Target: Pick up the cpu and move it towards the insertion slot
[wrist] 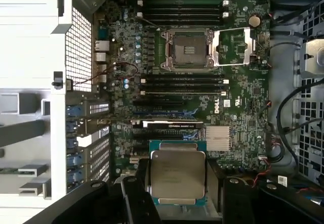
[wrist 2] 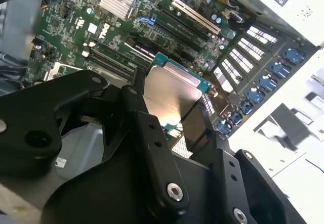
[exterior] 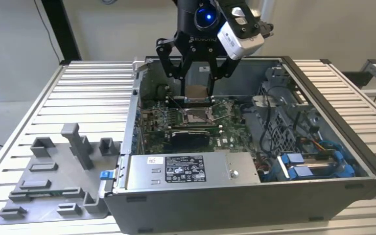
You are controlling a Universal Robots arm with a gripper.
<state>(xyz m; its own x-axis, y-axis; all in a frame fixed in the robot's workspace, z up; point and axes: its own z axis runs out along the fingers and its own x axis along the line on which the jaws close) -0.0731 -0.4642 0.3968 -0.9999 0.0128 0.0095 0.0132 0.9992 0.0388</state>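
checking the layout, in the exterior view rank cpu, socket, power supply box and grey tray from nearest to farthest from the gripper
1. cpu, between the gripper fingers
2. socket, just below it on the board
3. power supply box, at the case's near edge
4. grey tray, outside the case at the exterior view's left

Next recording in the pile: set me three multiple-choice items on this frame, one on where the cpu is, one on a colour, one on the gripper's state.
1. Where is the cpu?
A. On the grey tray
B. Between the gripper's fingers, above the motherboard
C. Seated in the insertion slot

2. What colour is the motherboard?
A. Green
B. Red
C. White

3. The gripper is
A. open, holding nothing
B. shut on a cable
C. shut on the cpu

Answers:
1 B: the cpu hangs in the gripper over the board.
2 A: the motherboard is green.
3 C: black fingers clamp the chip, while the insertion slot stands bare.
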